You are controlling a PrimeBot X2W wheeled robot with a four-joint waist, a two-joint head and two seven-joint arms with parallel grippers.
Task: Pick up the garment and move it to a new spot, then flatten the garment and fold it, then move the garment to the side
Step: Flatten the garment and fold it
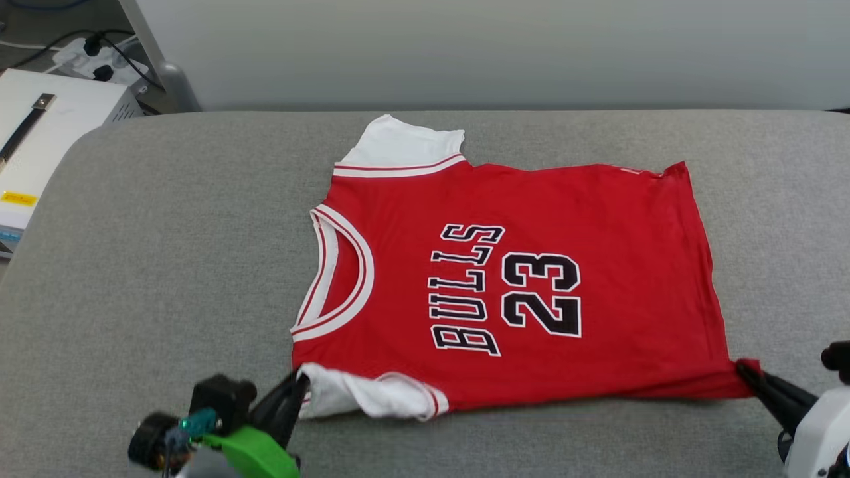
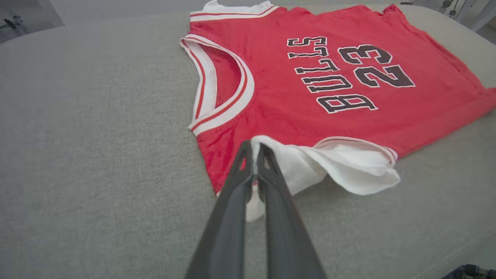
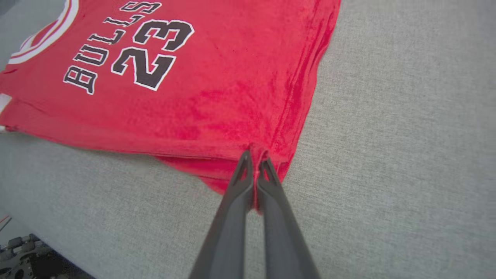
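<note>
The garment (image 1: 505, 285) lies spread face up on the grey cushioned surface (image 1: 166, 265), collar to the left, black letters and number showing. My left gripper (image 1: 299, 384) is shut on the near shoulder by the white sleeve (image 2: 348, 166); in the left wrist view my left gripper (image 2: 254, 149) pinches cloth where red meets white. My right gripper (image 1: 744, 367) is shut on the garment's near hem corner; in the right wrist view my right gripper (image 3: 254, 155) clamps bunched red fabric (image 3: 232, 116). The far white sleeve (image 1: 402, 143) lies flat at the back.
A white box (image 1: 40, 139) stands off the surface's left edge, with a power strip and cables (image 1: 99, 56) behind it. A pale wall (image 1: 498, 46) runs along the back. Bare grey surface lies left and right of the garment.
</note>
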